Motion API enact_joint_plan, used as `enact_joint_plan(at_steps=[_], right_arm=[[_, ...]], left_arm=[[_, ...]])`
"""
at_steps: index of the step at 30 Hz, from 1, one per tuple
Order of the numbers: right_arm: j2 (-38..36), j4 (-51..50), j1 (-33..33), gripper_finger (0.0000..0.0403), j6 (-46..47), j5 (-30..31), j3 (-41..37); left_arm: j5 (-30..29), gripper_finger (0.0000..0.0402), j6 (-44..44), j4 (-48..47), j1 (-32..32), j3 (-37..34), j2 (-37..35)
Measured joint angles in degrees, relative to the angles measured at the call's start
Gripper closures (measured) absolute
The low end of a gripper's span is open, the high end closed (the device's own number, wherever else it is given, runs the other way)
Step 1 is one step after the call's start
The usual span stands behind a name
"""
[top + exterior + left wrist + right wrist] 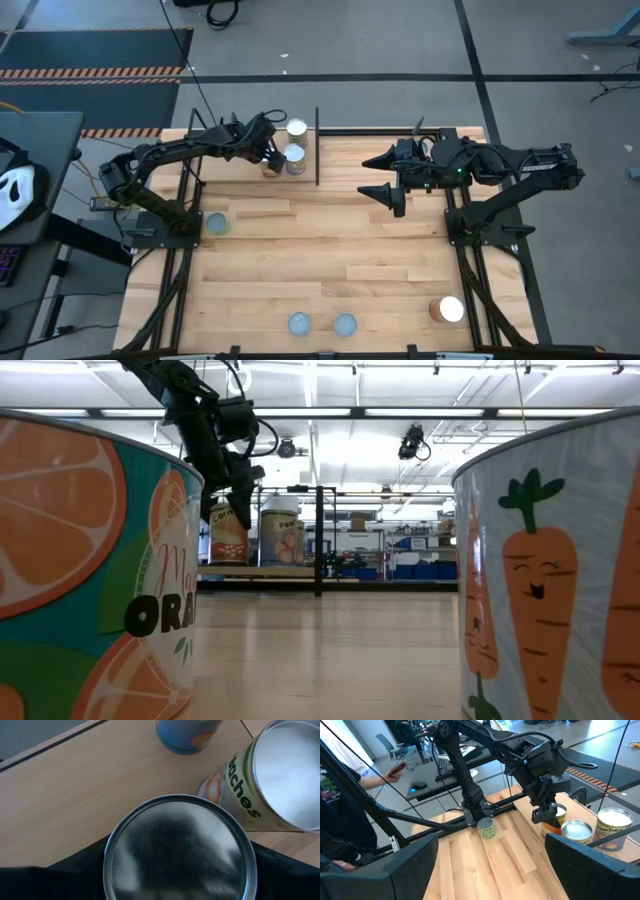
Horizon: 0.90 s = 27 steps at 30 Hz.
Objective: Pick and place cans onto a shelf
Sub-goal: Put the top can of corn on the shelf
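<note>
Bright overhead strip lights (330,412), glare on can lid (180,852); near cans (90,570) blurred

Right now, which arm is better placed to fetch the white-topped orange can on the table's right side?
The right: the orange can lies near its base, and the right gripper is open and empty. The left gripper is over a silver-topped can at the shelf.

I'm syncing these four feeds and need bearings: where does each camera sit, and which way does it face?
High: above the table, looking straight down; both arms show, left gripper over the shelf.
Low: at tabletop height between two cans, looking across at the shelf.
Left wrist: looking down onto a can top.
Right wrist: faces across the table at the left gripper.
Shared: the peaches can.
</note>
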Motion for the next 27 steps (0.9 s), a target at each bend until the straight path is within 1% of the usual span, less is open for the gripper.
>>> enact_joint_plan(at_steps=[4, 10, 14, 21, 24, 27], right_arm=[[0.0, 0.0, 0.0, 0.0027, 0.0, 0.0, 0.0], [0.0, 0.0, 0.0, 0.0027, 0.0, 0.0, 0.0], [0.0, 0.0, 0.0, 0.0027, 0.0, 0.0, 0.0], [0.0, 0.0, 0.0, 0.0027, 0.0, 0.0, 0.0], [0.0, 0.0, 0.0, 0.0027, 0.0, 0.0, 0.0], [0.0, 0.0, 0.0, 0.0027, 0.0, 0.0, 0.0]], left_arm=[[1.0, 0.0083, -0.7, 0.2, 0.0, 0.0, 0.0], [1.0, 0.0083, -0.7, 1.5, 0.0, 0.0, 0.0], [1.3, 0.0083, 2.1, 2.0, 0.6, 0.0, 0.0], [-0.5, 0.0083, 0.8, -1.0, 3.0, 0.0, 0.0], [1.5, 0.0083, 2.1, -0.8, 3.8, 0.0, 0.0], [2.1, 0.0074, 2.2, -1.1, 4.0, 0.0, 0.0]])
